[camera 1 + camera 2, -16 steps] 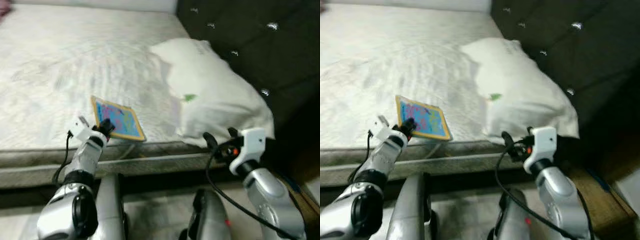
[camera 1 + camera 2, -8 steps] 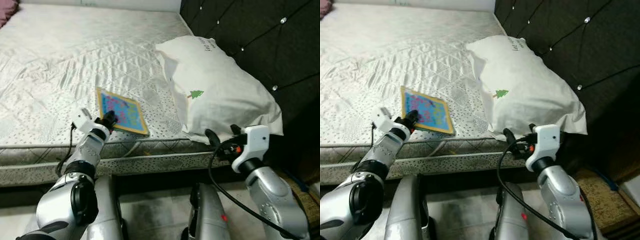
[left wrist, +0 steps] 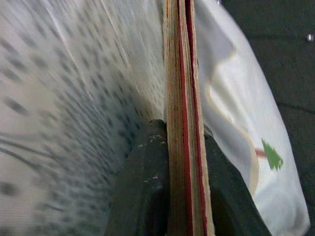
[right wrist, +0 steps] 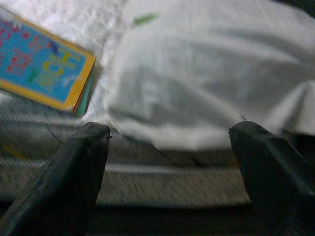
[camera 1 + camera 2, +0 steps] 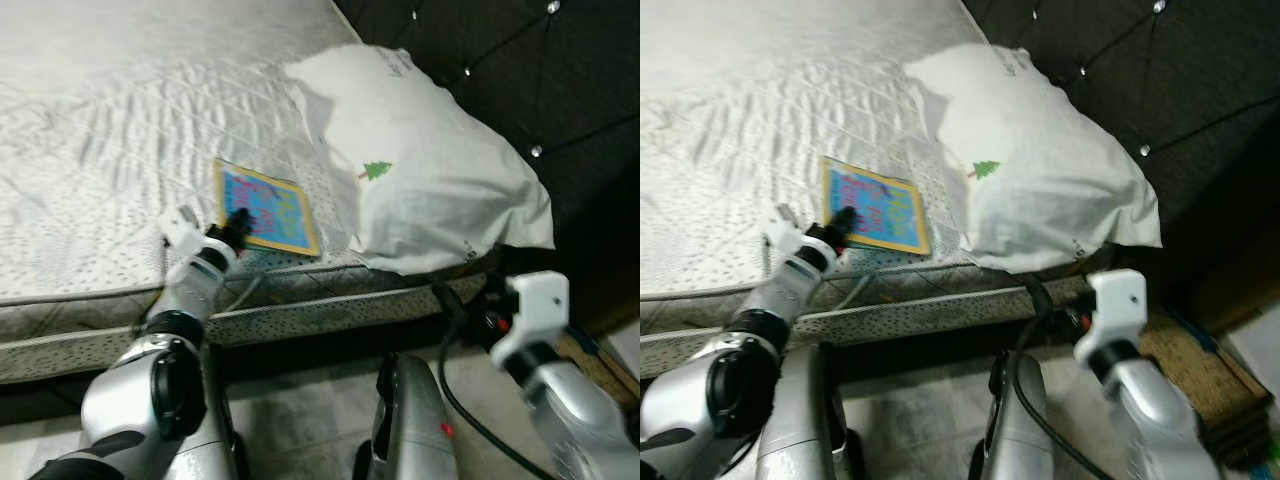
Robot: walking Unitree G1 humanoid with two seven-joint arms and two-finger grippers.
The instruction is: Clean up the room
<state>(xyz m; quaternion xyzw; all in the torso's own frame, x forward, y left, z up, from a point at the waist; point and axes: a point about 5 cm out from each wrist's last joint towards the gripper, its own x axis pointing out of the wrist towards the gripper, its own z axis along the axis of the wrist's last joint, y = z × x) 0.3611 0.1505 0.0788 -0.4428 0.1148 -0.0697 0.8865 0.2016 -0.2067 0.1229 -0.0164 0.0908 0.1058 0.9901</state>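
At the near edge of the bed [image 5: 120,110], left eye view: book [image 5: 266,209] with blue cover and yellow border is held tilted just above the white quilted mattress, near the edge, just beside a white pillow [image 5: 430,170] with a small green tree print. Left hand [image 5: 236,222] reaches over the mattress edge, black fingers at the book's near corner, clamped on it. Pillow leans against the dark tufted headboard [image 5: 540,70]. Right hand [image 5: 470,300] is low, in front of the bed side below the pillow, well apart from the book; finger spread hard to read here

Right eye view: same layout, book [image 5: 875,212] between left hand [image 5: 840,220] and pillow [image 5: 1030,170]; right arm with white wrist block down by the bed frame, floor below

Left wrist view: book [image 3: 183,123] seen edge-on, yellowish pages with red line, sandwiched between the two black fingers [image 3: 142,191], one each side, touching it. Speckled mattress fabric on one side, pillow [image 3: 241,128] with tree print on the other

Right wrist view: right hand [image 4: 170,172] wide, fingers [image 4: 74,182] far apart with nothing between. Beyond them the pillow [image 4: 211,88] overhangs the mattress edge, the book [image 4: 44,69] beside it just above the bed
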